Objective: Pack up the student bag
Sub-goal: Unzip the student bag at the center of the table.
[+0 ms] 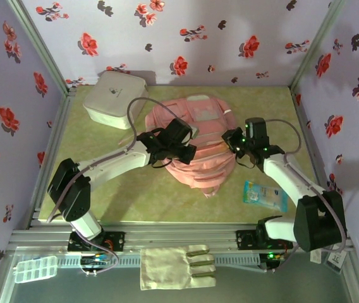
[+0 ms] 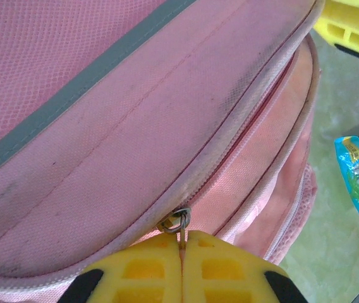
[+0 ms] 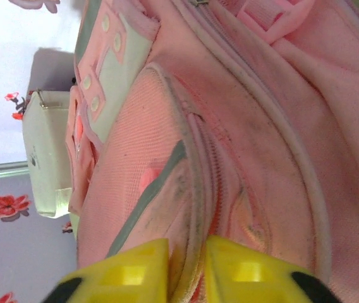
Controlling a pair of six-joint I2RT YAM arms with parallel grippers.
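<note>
The student bag (image 1: 198, 142), a soft pink backpack, lies in the middle of the green table. My left gripper (image 1: 191, 144) sits over the bag's left side. In the left wrist view its yellow fingers (image 2: 141, 271) are pressed together on the metal zipper pull (image 2: 182, 222) of a shut zip on the bag (image 2: 135, 113). My right gripper (image 1: 232, 140) is at the bag's right side. In the right wrist view its fingers (image 3: 135, 271) straddle a ridge of pink fabric and zip seam (image 3: 191, 259) on the bag (image 3: 243, 126).
A white rounded-square box (image 1: 113, 98) stands at the back left, touching the bag. A blue snack packet (image 1: 265, 194) lies on the table at the right, near the right arm. A pale glove (image 1: 176, 266) and a clear plastic case (image 1: 35, 268) lie beyond the front rail. Floral walls enclose three sides.
</note>
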